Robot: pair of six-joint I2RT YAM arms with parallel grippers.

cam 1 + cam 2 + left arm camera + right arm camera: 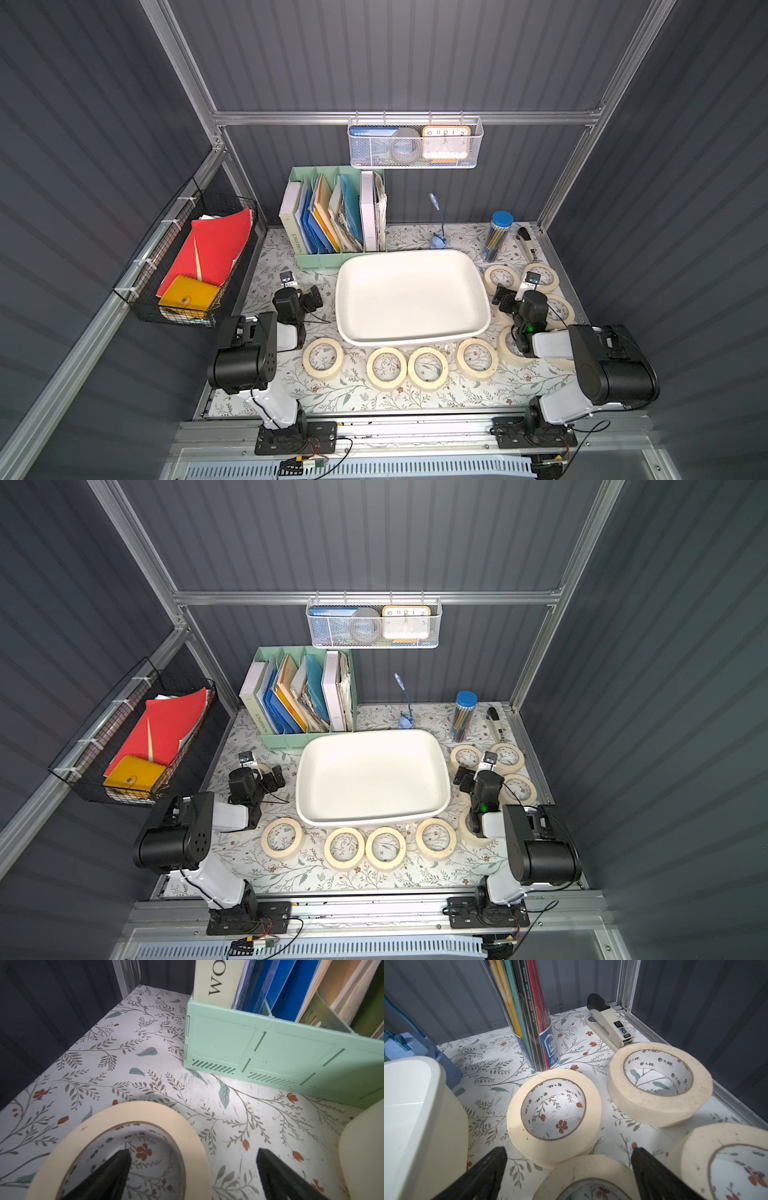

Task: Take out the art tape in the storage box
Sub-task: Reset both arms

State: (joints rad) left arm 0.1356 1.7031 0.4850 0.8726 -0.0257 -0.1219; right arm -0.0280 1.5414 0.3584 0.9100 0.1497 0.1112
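Mid-table on the floral table cover (353,395): the storage box (411,299), shallow and off-white, showing only its own bare floor in both top views. Outside it, flat on the cover, all the visible art tape (386,368): four rolls in a row just beside the near rim, and a further cluster at the robot's right, partly hidden under the right arm. Behind the box, a mint-green file organiser (320,261). Near the far right corner, a clear pencil tube (496,237) and a stapler (524,245).

Low at the box's left side, the left gripper (192,1152), jaws spread wide and pinching nothing. One black finger (116,1167) down inside the core of a flat roll of art tape (162,1111), the other outside it, the roll's wall between them. Contact with that wall: cannot tell.

Low at the box's right side, the right gripper (568,1149), jaws likewise spread wide and empty, over one roll of art tape (591,1165) amid three neighbours, with the storage box (425,1115) just beside.
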